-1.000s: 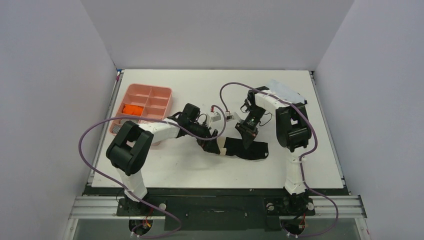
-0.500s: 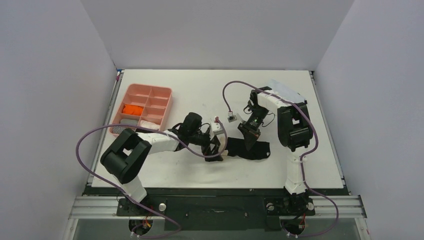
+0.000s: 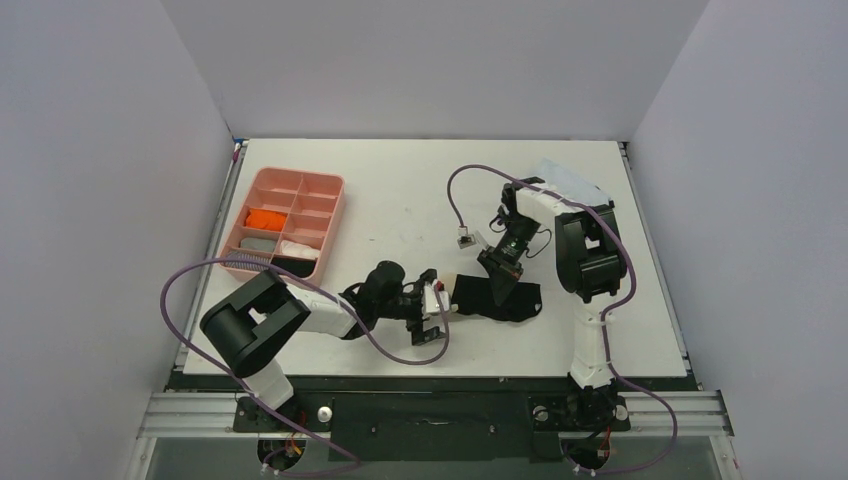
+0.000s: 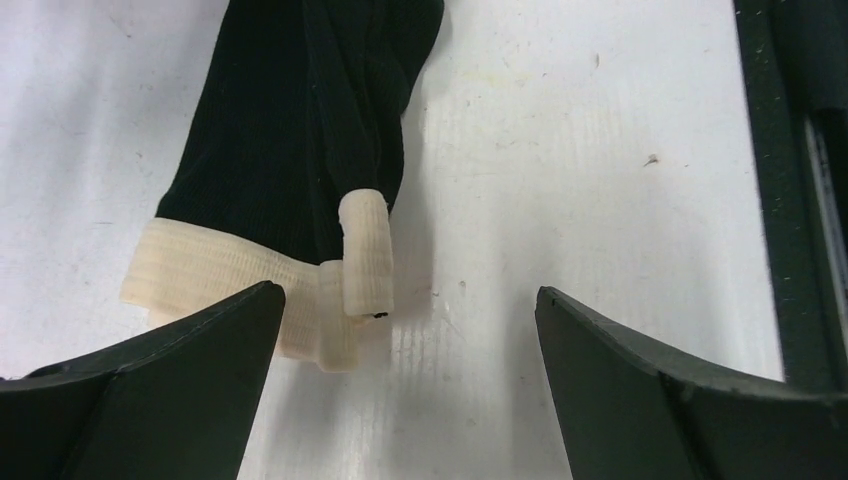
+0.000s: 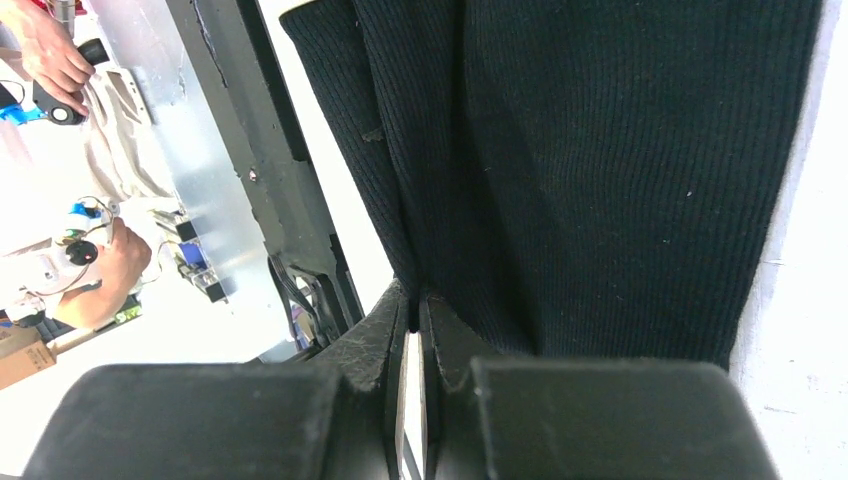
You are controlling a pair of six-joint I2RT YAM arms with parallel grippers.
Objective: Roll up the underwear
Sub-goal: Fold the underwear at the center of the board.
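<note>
My L gripper (image 4: 408,300) hangs low w/ jaws wide apart, just short of the beige ribbed waistband (image 4: 200,265) of the black ribbed-knit cloth underwear (image 4: 290,120). It's folded narrow on the white tabletop (image 4: 600,150) btw both arms. My R gripper (image 5: 415,310) is closed tight, tips on the middle of the front long edge; can't tell if cloth is nipped. Best way, IMO: slide L under the waistband edge incl. the curled tab, clamp all layers, roll evenly toward R. The small bright orange cloth garment (image 3: 265,217) sits in the pink plastic divided tray (image 3: 297,174).
</note>
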